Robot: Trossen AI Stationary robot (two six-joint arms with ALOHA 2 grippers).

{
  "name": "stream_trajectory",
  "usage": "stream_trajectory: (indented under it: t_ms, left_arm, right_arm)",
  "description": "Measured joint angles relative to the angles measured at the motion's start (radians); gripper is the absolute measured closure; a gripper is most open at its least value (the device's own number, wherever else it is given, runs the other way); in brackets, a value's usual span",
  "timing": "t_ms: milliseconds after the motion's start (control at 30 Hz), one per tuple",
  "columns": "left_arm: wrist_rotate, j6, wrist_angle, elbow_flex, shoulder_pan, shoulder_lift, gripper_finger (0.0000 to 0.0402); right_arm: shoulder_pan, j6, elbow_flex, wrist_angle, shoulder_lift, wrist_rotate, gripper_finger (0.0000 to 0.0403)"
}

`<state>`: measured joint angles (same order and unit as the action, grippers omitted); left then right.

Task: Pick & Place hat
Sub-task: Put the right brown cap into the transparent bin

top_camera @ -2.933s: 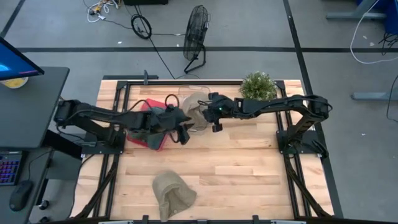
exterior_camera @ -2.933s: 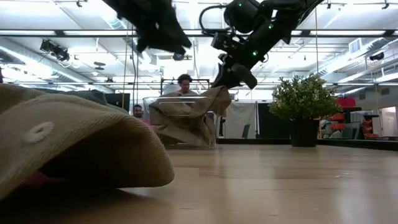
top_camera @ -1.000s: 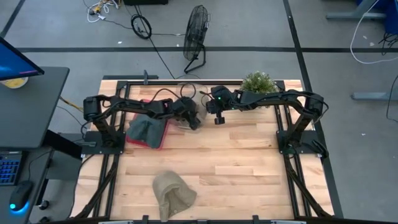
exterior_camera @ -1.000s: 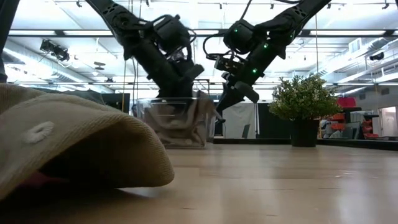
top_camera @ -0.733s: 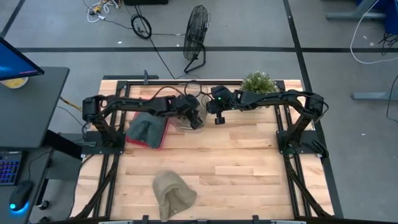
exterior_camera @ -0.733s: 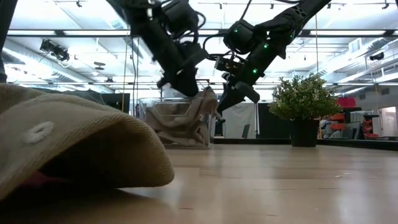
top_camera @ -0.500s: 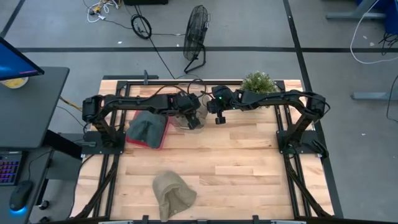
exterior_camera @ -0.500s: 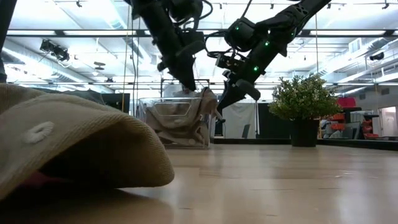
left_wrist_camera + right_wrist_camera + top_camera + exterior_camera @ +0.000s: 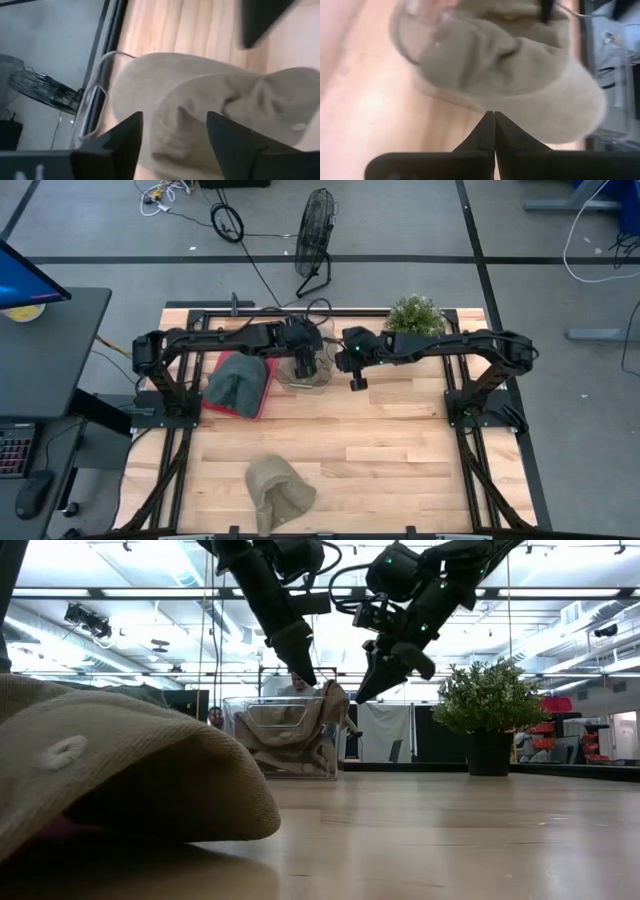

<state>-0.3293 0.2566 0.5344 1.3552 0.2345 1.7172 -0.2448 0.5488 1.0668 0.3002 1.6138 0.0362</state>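
Observation:
A tan hat (image 9: 290, 730) lies crumpled in a clear container (image 9: 240, 745) near the table's far edge, and one part of it (image 9: 331, 698) hangs over the container's right rim. My left gripper (image 9: 172, 131) hovers open just above the hat (image 9: 200, 95), pointing down, also seen from above (image 9: 303, 366). My right gripper (image 9: 494, 125) is shut and hangs in the air to the right of the container (image 9: 357, 382), clear of the hat (image 9: 520, 75). A second tan hat (image 9: 278, 488) rests on the table near its near edge.
A grey-green hat (image 9: 234, 383) lies on a red mat left of the container. A potted plant (image 9: 414, 318) stands at the far edge to the right. The second tan hat fills the low view's near left (image 9: 110, 775). Bare wood (image 9: 400, 440) shows in the middle.
My left gripper has moved over to the container and now stands above its rim, leaving the hat inside with one part over the right rim. My right gripper has stayed nearly in place beside the container.

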Motion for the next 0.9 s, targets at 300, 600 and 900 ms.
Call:
stream_trajectory:
  t_ms: [300,600,900]
  left_arm:
    - [0.072,0.044,0.022,-0.003,0.057,0.065,0.0165]
    - [0.064,0.044,0.015,-0.003,0.061,0.097,0.0296]
    - [-0.066,-0.063,0.096,-0.003,0.021,0.047,0.0386]
  right_arm:
    - [0.109,-0.07,0.0,0.052,-0.016,-0.001,0.0401]
    - [0.19,-0.077,0.0,0.065,-0.016,0.0,0.0401]
    - [0.204,-0.1,0.0,0.093,-0.016,0.005,0.0401]
